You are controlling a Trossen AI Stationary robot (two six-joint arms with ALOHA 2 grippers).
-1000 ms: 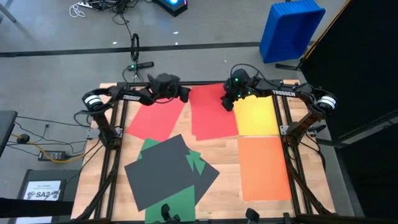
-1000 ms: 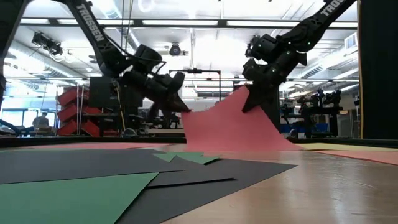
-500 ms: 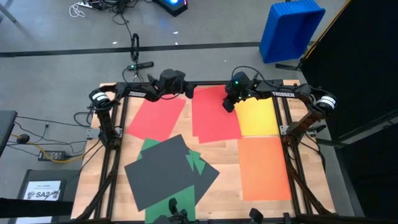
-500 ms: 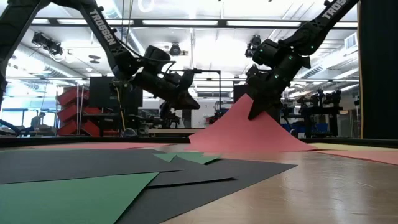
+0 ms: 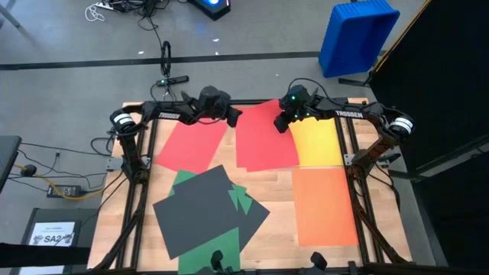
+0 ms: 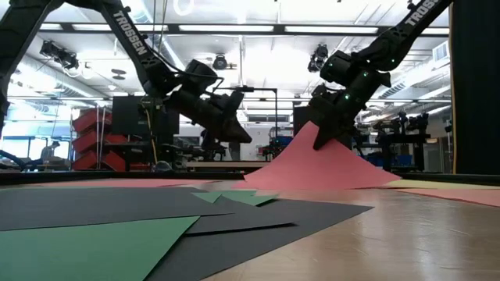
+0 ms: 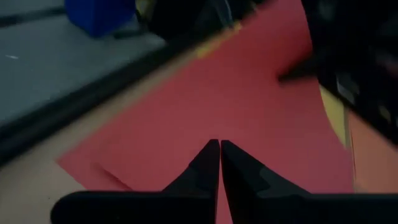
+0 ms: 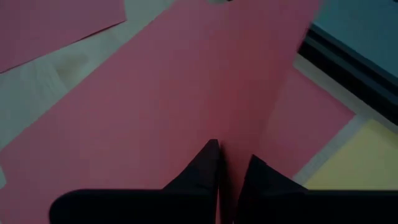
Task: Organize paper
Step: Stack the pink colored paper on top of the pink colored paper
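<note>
Right between the two fingers of the right gripper [image 8: 227, 163] sits the far edge of a red sheet [image 5: 263, 137], pinched tight and lifted so that side stands up like a little tent while the rest lies flat on the table [image 5: 267, 187]. Just beside this gripper, on its outer side, lies a yellow sheet [image 5: 315, 143], and nearer the front from that an orange sheet [image 5: 325, 205]. A little way off on the other side, the left gripper [image 5: 233, 116] hangs above the table with its fingers pressed together and nothing in them; it is close to the raised red edge but not touching it. Beyond it lies a second red sheet [image 5: 191, 145]. Far from both, at the front, dark grey sheets [image 5: 202, 210] and green sheets [image 5: 210, 246] lie mixed in a messy pile. The step looks like moving the red paper onto the other red one. Next, the right gripper likely needs to hold it in place while the left gripper moves over to it.
</note>
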